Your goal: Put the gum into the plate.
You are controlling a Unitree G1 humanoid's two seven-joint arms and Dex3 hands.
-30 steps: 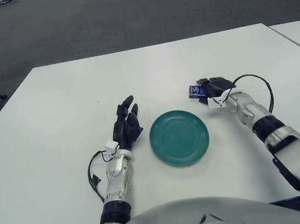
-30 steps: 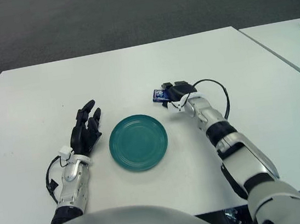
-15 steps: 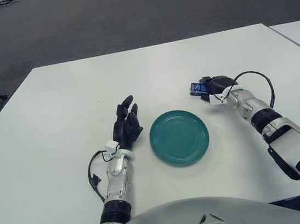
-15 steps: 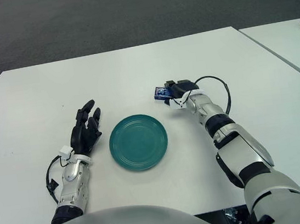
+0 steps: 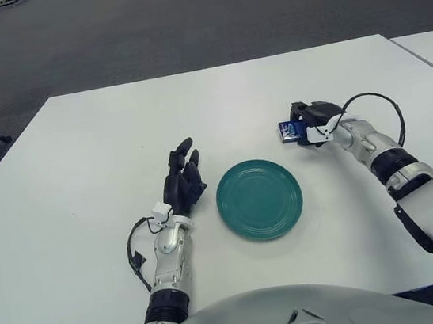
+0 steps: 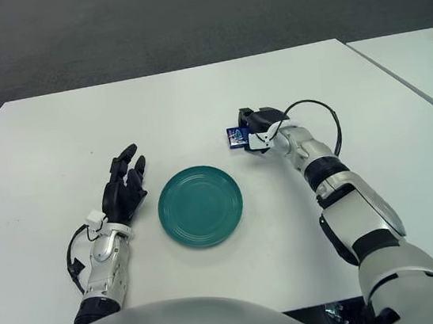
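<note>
While the right hand (image 6: 258, 127) closes its dark fingers around the gum (image 6: 236, 137), the small blue pack shows at the hand's left side, with its printed face turned toward the camera. The pack sits beyond and to the right of the plate (image 6: 200, 206), near its far right rim but apart from it. Whether the pack touches the table (image 6: 192, 101) or is lifted just off it cannot be told. The right forearm runs back from the hand toward the lower right, and a black cable (image 6: 325, 124) loops out from the wrist over the white tabletop.

The plate is round and teal green, and lies flat on the table in front of the robot, with nothing in it. It sits between the two hands.

The left hand (image 6: 123, 192) shows just left of the plate, close to its rim without touching it. Its black fingers are stretched out and slightly spread, pointing away from the robot, and they hold nothing. A thin black cable (image 6: 74, 253) curls beside the left wrist.

Beyond the table's far edge is grey carpet (image 6: 143, 28). A second white table (image 6: 419, 63) stands to the right, separated from the first by a narrow gap.
</note>
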